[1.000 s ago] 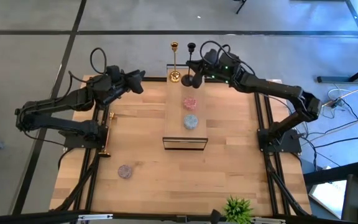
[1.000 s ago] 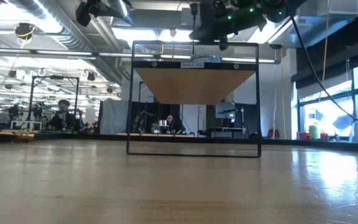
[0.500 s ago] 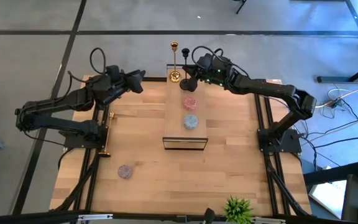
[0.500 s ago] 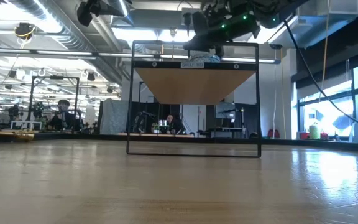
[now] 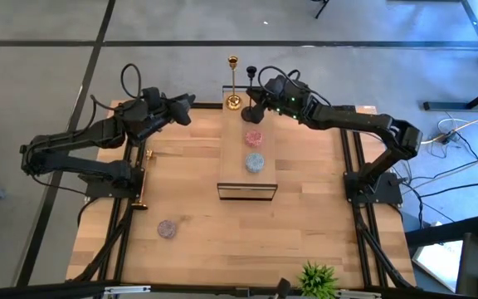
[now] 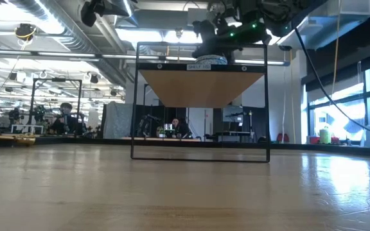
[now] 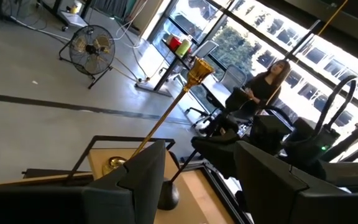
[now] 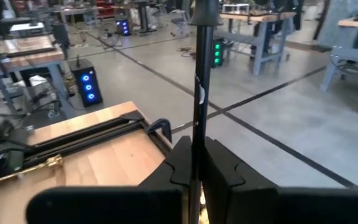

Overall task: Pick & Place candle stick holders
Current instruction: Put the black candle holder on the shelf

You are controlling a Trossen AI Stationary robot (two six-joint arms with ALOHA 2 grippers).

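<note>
A black candle stick holder (image 5: 252, 91) stands upright over the far end of the raised shelf (image 5: 265, 178), with my right gripper (image 5: 262, 95) shut on it. Whether its round base (image 5: 251, 112) touches the shelf top I cannot tell. Just left of it a gold candle stick holder (image 5: 233, 83) stands on its base on the shelf's far edge; it also shows in the left wrist view (image 7: 166, 112). Another gold candle stick holder (image 6: 18, 138) lies on its side at the table's left edge. My left gripper (image 5: 186, 109) hangs open left of the shelf, touching nothing. My right gripper pinches the black holder's thin stem (image 8: 199, 124) between its two fingers (image 8: 180, 163), somewhere along its lower half. The fingers come nearly level from the table's right side and lie across the stem. The holder stays upright, its cup above the fingers.
On the shelf top lie a pink disc (image 5: 254, 136) and a blue disc (image 5: 255, 163). Another disc (image 5: 167, 228) lies on the table near left, and a green plant (image 5: 318, 278) stands at the near edge. People sit in the room behind the table.
My right gripper has sunk toward the shelf top and gone a little toward the table's left edge, carrying the black holder upright; its base now stands lower, close over the shelf's far end.
</note>
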